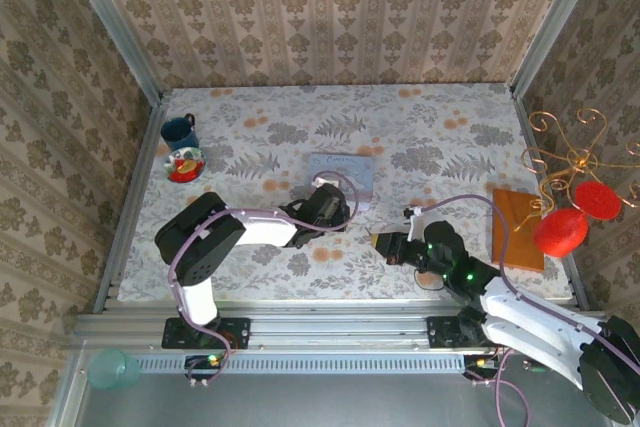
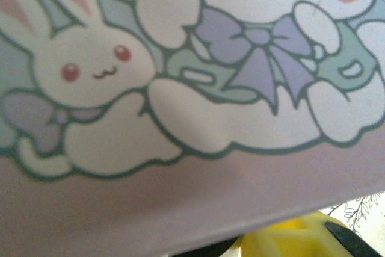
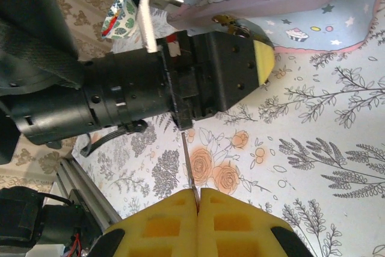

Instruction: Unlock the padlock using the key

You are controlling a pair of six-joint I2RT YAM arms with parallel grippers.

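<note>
table (image 1: pixel 440 147): floral cloth | far left corner: blue mug (image 1: pixel 180 130), red-and-white ornament (image 1: pixel 184 166) just beside it | middle: pale blue-grey cartoon tin (image 1: pixel 345 175) | right edge: wooden board (image 1: pixel 517 227)

A pale blue tin (image 1: pixel 345 165) with a cartoon rabbit lies mid-worktop (image 1: pixel 450 157). A dark blue mug (image 1: pixel 180 130) and a red-and-white ornament (image 1: pixel 184 164) stand far left. A wooden board (image 1: pixel 515 227) lies right.

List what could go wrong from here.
1. The right gripper pinches the key edge-on by a thin sliver, so it could twist or slip on contact.
2. The left gripper crowds the tin, so it may shove the tin rather than steady what looks like the padlock at its tip.
</note>
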